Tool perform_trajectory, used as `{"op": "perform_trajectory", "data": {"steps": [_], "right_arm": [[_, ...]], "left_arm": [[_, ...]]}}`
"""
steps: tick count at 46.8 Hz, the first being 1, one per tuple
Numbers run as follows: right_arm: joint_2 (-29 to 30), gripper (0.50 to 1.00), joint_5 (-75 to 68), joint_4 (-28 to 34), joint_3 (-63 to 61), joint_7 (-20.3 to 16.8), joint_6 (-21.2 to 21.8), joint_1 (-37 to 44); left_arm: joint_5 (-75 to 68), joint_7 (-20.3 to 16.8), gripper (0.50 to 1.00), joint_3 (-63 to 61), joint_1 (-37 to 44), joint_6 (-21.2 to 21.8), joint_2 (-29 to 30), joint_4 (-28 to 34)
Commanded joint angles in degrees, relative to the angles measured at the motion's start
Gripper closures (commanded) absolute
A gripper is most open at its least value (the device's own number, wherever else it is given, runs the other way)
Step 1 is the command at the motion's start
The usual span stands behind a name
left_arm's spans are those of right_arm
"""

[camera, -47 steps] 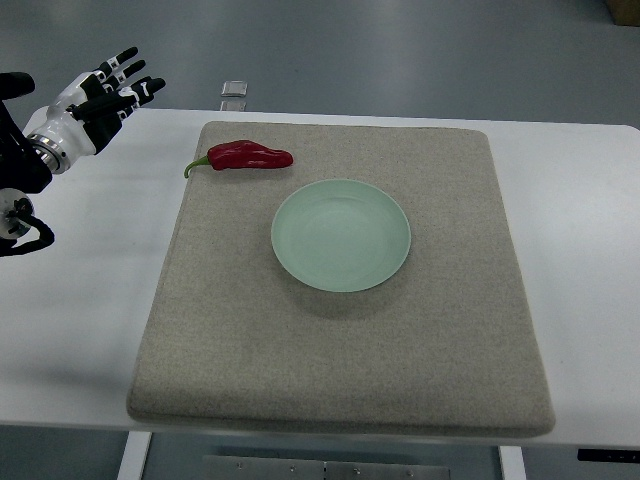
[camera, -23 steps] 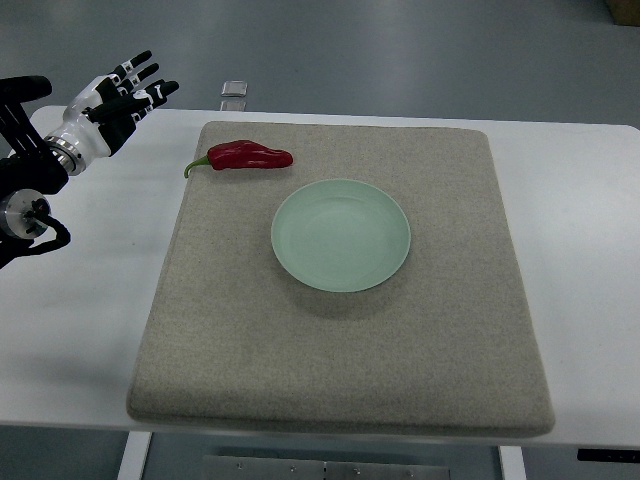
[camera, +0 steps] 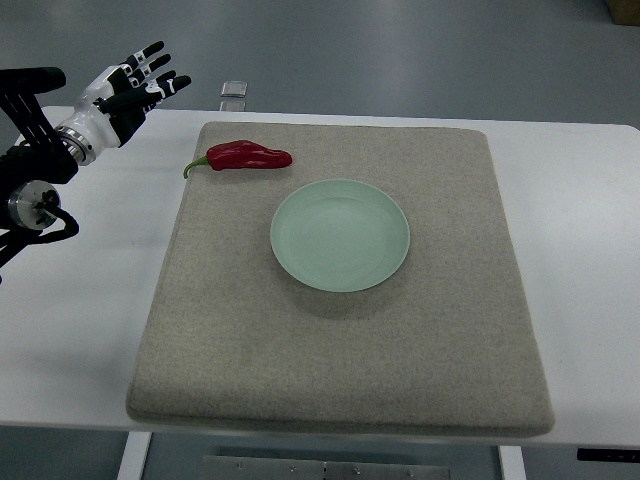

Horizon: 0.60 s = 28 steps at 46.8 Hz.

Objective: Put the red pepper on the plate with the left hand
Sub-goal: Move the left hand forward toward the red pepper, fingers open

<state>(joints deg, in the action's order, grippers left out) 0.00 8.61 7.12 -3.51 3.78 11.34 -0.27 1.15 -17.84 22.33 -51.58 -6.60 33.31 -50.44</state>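
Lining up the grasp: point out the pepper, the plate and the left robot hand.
pepper (camera: 245, 156), top view, middle of its red body
plate (camera: 340, 235), top view, bare centre
left robot hand (camera: 128, 90), top view, palm

White left hand; black-tipped fingers; black arm, looped cable.

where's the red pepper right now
In the top view the red pepper lies on the grey mat near its far left corner, just up-left of the green plate and not touching it, its stem pointing left.
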Motion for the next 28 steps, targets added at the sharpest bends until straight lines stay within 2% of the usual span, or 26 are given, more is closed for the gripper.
{"op": "perform_trajectory", "data": {"steps": [1,28], "right_arm": [[0.0,0.568,0.0,0.0,0.0,0.0,0.0,0.0],[0.0,0.568,0.0,0.0,0.0,0.0,0.0,0.0]], "left_arm": [[0.1,0.0,0.504,0.0,-0.1,-1.1,0.0,0.1],[0.4,0.0,0.504,1.0,-0.8,-1.2,0.1,0.1]]}}
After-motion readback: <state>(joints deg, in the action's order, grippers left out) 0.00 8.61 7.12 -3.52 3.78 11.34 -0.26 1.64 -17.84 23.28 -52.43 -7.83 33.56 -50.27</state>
